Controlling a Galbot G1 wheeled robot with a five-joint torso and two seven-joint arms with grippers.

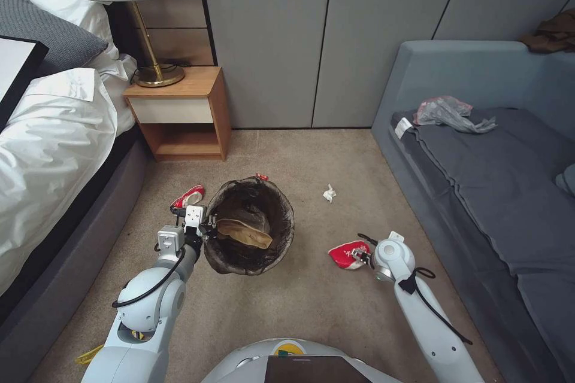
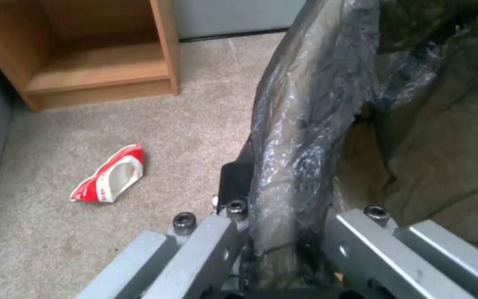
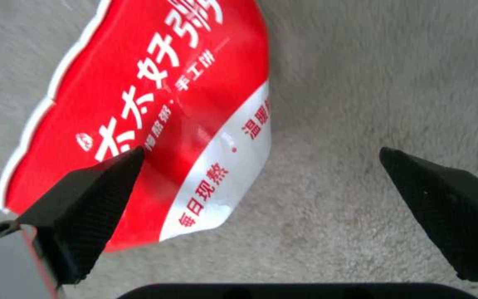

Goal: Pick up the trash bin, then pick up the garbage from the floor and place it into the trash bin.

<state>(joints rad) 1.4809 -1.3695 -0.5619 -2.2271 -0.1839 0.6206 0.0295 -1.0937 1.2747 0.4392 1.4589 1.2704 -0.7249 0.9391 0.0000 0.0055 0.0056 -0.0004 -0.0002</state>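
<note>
While your left gripper (image 2: 283,232) was clamped on the bin (image 1: 248,224) rim, your right gripper (image 3: 261,182) sat wide open over the squashed red cup (image 3: 156,116) on the carpet (image 3: 371,83). Probably light and flimsy, so you'd pinch its edge.

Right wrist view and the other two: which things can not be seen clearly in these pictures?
- Flattened red-and-white cup, right wrist view: top cut by the picture edge, one corner behind a fingertip of the open right end effector.
- Trash bin, left wrist view: liner hides the wall.
- Small red scrap, head view: too small to identify.
</note>
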